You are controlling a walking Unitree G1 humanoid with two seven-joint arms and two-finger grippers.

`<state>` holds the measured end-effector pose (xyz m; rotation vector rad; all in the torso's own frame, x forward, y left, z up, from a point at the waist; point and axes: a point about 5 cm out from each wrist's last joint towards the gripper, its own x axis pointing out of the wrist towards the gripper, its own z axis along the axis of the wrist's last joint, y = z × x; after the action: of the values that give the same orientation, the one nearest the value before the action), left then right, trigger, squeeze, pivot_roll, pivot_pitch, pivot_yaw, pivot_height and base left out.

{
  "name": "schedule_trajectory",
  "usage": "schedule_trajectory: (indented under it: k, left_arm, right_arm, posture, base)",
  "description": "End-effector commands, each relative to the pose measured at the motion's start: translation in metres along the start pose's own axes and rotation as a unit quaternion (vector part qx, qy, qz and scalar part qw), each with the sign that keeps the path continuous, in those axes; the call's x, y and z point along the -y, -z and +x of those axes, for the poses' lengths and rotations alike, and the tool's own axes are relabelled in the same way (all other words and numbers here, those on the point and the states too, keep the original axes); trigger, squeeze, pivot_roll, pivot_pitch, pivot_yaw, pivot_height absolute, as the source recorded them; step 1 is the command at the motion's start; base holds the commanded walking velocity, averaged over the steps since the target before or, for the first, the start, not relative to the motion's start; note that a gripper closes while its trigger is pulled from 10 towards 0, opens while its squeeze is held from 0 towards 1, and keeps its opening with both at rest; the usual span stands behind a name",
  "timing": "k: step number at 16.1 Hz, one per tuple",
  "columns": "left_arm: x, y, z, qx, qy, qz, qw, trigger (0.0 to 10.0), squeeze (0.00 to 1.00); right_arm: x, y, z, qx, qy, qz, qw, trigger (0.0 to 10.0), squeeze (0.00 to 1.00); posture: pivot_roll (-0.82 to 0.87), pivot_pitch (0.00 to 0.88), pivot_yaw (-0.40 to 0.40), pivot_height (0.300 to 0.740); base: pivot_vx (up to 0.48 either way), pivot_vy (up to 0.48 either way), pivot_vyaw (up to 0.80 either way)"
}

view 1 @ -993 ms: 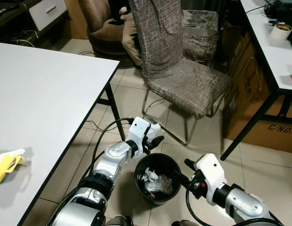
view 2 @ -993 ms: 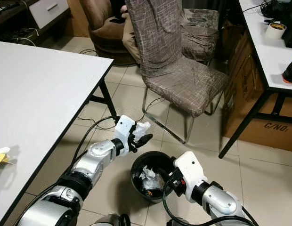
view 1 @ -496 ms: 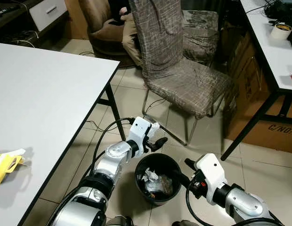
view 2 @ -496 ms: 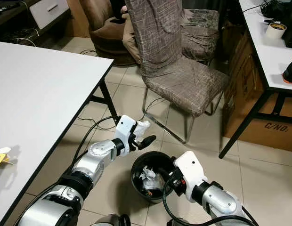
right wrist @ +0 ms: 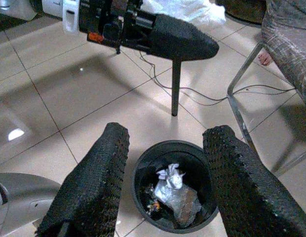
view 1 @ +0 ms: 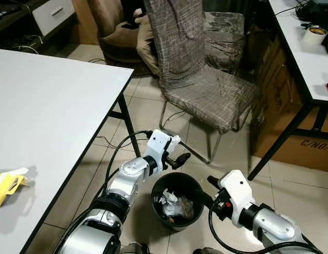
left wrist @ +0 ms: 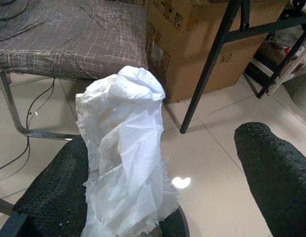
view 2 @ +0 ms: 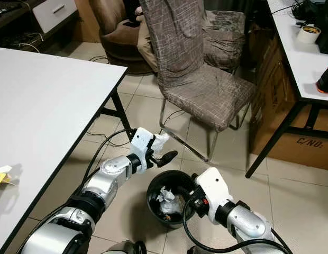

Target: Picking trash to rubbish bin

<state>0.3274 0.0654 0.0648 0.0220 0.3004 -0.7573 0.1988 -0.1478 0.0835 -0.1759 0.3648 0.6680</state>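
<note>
Tiled floor (view 1: 153, 114), black bin (view 1: 177, 200), chair (view 1: 206, 90), cardboard box (view 1: 291, 132)

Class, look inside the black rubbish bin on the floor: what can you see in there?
Inside the rubbish bin lies crumpled white and grey trash. Whatever is beneath that pile is covered.

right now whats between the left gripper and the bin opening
Nothing solid: the left gripper, its fingers apart with white tissue against one, hangs over the far rim of the black bin; in the eye views only air separates them.
</note>
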Motion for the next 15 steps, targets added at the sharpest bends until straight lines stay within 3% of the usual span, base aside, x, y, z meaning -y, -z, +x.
schedule_trajectory:
  k: [1, 5, 6, 7, 8, 9, 15]
  left_arm:
    - [-0.0014, -0.0019, 0.0004, 0.0, 0.004, 0.0, 1.0, 10.0, 1.0]
    - [-0.0029, -0.0016, -0.0002, -0.002, -0.007, 0.015, 1.0, 10.0, 1.0]
    - [-0.0046, -0.0021, -0.0006, -0.002, -0.012, 0.016, 1.0, 0.0, 0.8]
    - [-0.0053, -0.0024, -0.0007, -0.001, -0.013, 0.014, 1.0, 1.4, 0.6]
    - [-0.0057, -0.0029, -0.0008, 0.001, -0.012, 0.012, 1.0, 0.0, 0.16]
    - [-0.006, -0.003, -0.001, 0.003, -0.013, 0.008, 1.0, 0.0, 0.0]
    - [-0.0092, -0.0042, -0.0023, 0.01, -0.021, 0.001, 1.0, 0.0, 0.0]
  right_arm:
    - [0.0, 0.0034, 0.0, -0.01, 0.0, 0.006, 1.0, 10.0, 0.0]
    - [0.0001, 0.0033, 0.0009, -0.01, -0.001, 0.006, 1.0, 10.0, 0.0]
    - [0.0003, 0.0028, 0.0018, -0.009, -0.001, 0.004, 1.0, 10.0, 0.0]
    - [0.0004, 0.0025, 0.0021, -0.01, -0.002, 0.003, 1.0, 10.0, 0.0]
    - [0.0005, 0.0025, 0.0026, -0.01, -0.002, 0.001, 1.0, 10.0, 0.0]
    - [0.0005, 0.0026, 0.0028, -0.01, -0.003, 0.001, 1.0, 10.0, 0.0]
    - [0.0023, 0.0017, 0.0053, -0.01, -0.003, -0.002, 1.0, 10.0, 0.0]
  posture:
    - [-0.16, 0.089, 0.07, 0.74]
    - [-0.15, 0.086, 0.07, 0.74]
    - [-0.15, 0.085, 0.068, 0.74]
    - [-0.15, 0.085, 0.066, 0.74]
    - [-0.15, 0.085, 0.066, 0.74]
    - [-0.15, 0.085, 0.066, 0.74]
    - [-0.15, 0.088, 0.064, 0.74]
  base:
    - [0.0, 0.0, 0.0]
    - [0.0, 0.0, 0.0]
    - [0.0, 0.0, 0.0]
    - [0.0, 0.0, 0.0]
    - [0.0, 0.0, 0.0]
    - [0.0, 0.0, 0.0]
    - [0.0, 0.0, 0.0]
